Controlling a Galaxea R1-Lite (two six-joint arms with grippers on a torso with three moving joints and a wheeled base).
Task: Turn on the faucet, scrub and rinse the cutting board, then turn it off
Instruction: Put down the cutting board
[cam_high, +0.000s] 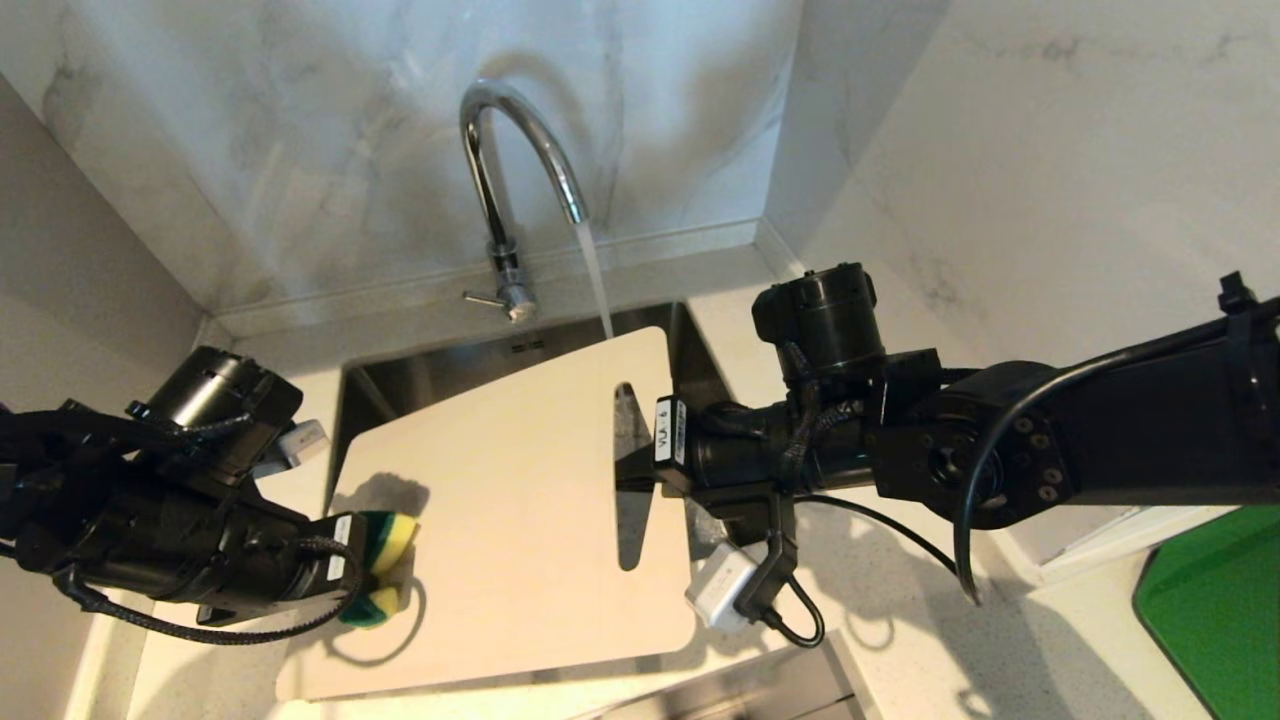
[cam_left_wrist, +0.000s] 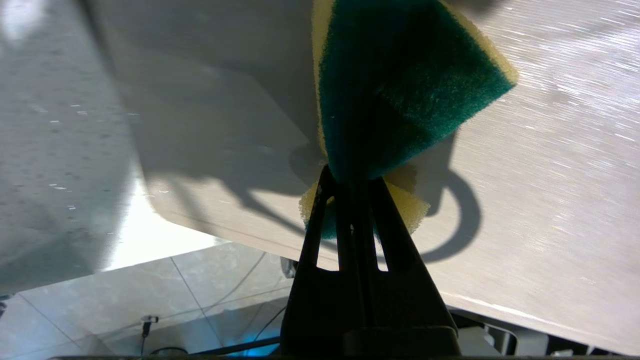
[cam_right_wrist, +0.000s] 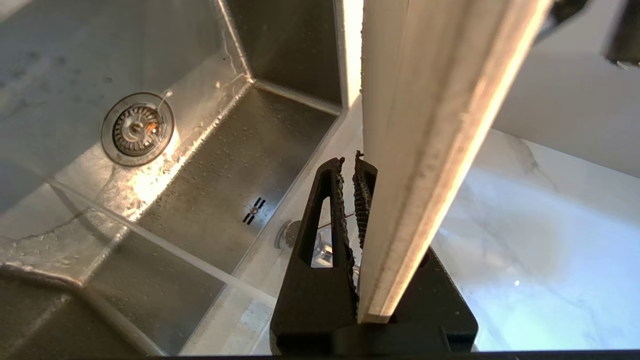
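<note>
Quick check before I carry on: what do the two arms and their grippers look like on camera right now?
Both arms are matte black with cylindrical motor housings and loose black cables. The left gripper has slim black triangular fingers with slot cut-outs; the right gripper matches, with rough textured pads. The right arm carries a white label with black lettering and a small white box plugged into a cable; the left arm has a braided cable looping beneath.

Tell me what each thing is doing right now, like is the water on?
faucet: on, water running from the spout.
cutting board: held over the sink, gripped at its slot-handle edge.
sponge: pinched, against the board's left edge.
left hand: shut on the sponge.
right hand: shut on the cutting board.
sink: wet, drain uncovered.
</note>
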